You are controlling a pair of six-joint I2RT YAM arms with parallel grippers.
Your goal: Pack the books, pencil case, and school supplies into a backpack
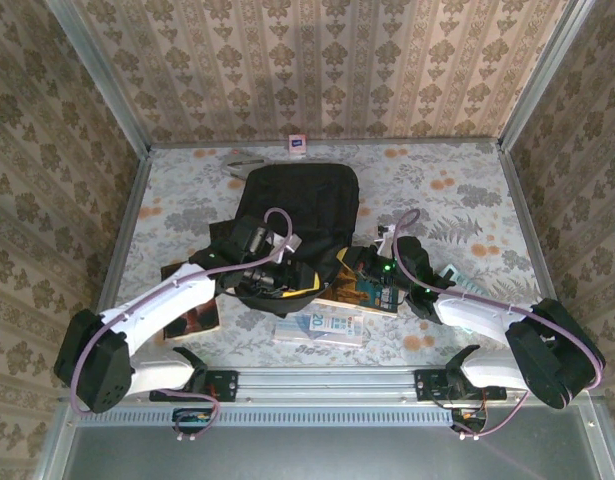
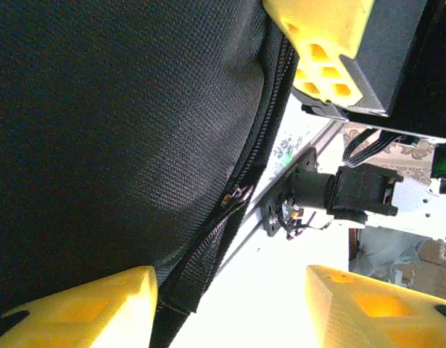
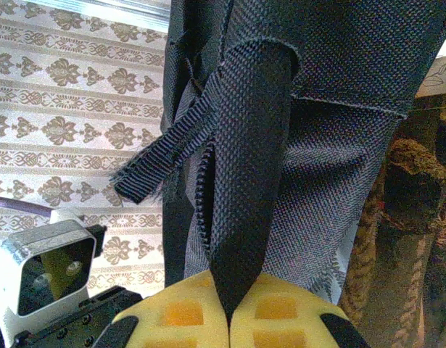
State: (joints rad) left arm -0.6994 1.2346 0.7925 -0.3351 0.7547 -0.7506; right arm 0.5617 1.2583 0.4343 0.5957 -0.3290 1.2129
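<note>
The step in hand is judged to be the opening of the backpack, with nothing seen going in yet. The right gripper is clenched on a fold of the black fabric, which rises straight up from between its fingers. The left gripper is spread and grasps nothing; the zip edge lies just inside one finger. Books lie on the surface close beside both grippers. Next, the mouth would have to be drawn wide before a book is lifted.
</note>
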